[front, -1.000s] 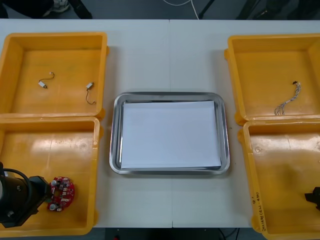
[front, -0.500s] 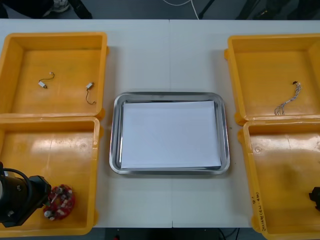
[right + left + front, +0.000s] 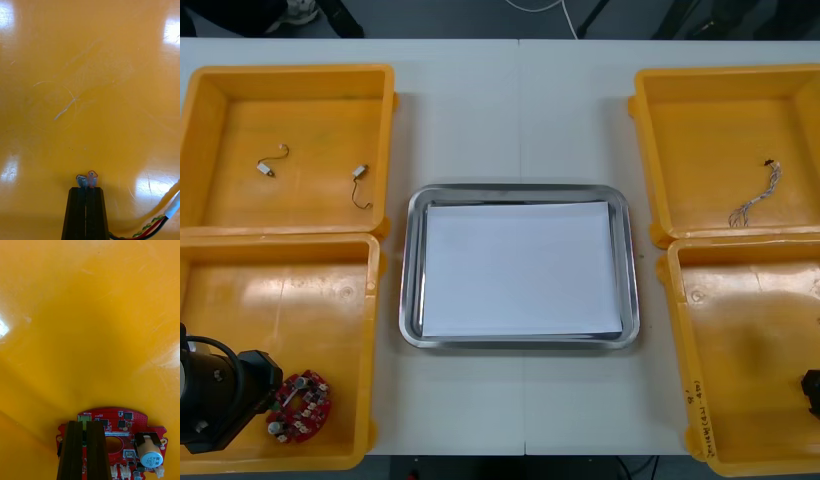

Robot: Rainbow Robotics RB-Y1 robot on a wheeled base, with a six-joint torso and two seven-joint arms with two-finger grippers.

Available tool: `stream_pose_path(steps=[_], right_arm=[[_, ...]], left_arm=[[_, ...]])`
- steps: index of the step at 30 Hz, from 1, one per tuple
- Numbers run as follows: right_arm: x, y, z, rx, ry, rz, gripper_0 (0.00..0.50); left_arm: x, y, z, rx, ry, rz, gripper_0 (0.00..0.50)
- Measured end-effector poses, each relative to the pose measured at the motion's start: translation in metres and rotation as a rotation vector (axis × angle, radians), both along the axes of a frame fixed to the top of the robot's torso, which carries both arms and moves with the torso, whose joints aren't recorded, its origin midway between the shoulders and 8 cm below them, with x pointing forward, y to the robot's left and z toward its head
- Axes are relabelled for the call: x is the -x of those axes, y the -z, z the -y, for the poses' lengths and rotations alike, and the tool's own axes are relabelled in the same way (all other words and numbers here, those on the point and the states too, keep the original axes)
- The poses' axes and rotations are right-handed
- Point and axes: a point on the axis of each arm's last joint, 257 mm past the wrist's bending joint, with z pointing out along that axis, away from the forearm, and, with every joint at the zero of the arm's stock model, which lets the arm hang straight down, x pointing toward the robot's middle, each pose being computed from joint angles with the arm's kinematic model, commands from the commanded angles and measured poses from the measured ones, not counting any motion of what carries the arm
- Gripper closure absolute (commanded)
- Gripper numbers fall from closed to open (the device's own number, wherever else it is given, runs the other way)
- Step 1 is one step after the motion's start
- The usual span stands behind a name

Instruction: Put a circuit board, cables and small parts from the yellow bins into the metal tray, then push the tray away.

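Observation:
My left gripper [image 3: 270,398] is low in the near left yellow bin [image 3: 280,290], shut on the edge of a round red circuit board [image 3: 300,405]. The left wrist view has both black fingers [image 3: 74,450] clamped on the board [image 3: 120,425], which lies about flat on the bin floor. At the frame's right edge, my right gripper [image 3: 811,392] is down in the near right yellow bin [image 3: 740,330]. In the right wrist view that gripper [image 3: 87,189] is shut, with two small clear cable terminals [image 3: 87,180] pinched at its tips. The cable [image 3: 152,224] trails off beside the fingers.
The metal tray [image 3: 520,341], white inside, lies mid-table between the bins. The far left bin [image 3: 290,80] holds two short cables with small white connectors [image 3: 267,168] [image 3: 359,176]. A twisted cable [image 3: 757,198] lies in the far right bin [image 3: 725,90].
Both grippers closed. The left one took hold of the circuit board, which shifted slightly and turned. The right one closed on the cable terminals.

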Motion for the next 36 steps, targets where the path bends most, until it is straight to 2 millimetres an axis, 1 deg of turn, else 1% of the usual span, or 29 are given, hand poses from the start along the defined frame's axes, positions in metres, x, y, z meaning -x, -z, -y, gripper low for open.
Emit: stream_pose_path(steps=[3,7,13,17,22,27,30,33,36], right_arm=[[-0.003,-0.002,-0.001,0.0,-0.001,-0.002,0.5],[0.0,-0.006,-0.001,0.012,-0.009,-0.045,0.5],[0.004,-0.025,0.001,0.023,0.012,-0.092,0.5],[0.001,-0.036,0.001,0.032,0.004,-0.091,0.5],[-0.005,-0.043,-0.002,0.03,0.007,-0.085,0.5],[-0.012,-0.051,-0.006,0.034,-0.004,-0.096,0.5],[-0.014,-0.057,-0.009,0.029,0.007,-0.115,0.5],[-0.021,-0.065,-0.013,0.016,0.028,-0.119,0.5],[-0.029,-0.073,-0.017,0.01,0.02,-0.11,0.5]], left_arm=[[0.0,0.0,0.0,0.0,0.0,0.001,0.5],[-0.001,-0.001,0.0,0.001,0.001,0.002,0.5],[-0.003,-0.009,-0.002,0.004,-0.002,-0.012,0.5],[-0.006,-0.019,-0.008,0.006,-0.013,-0.023,0.5],[-0.011,-0.031,-0.011,0.012,-0.018,-0.024,0.5],[-0.016,-0.042,-0.006,0.023,-0.002,-0.011,0.5],[-0.015,-0.05,-0.001,0.024,0.02,-0.014,0.5],[-0.014,-0.063,0.002,0.02,0.044,-0.018,0.5],[-0.024,-0.078,0.004,0.017,0.06,0.024,0.5]])
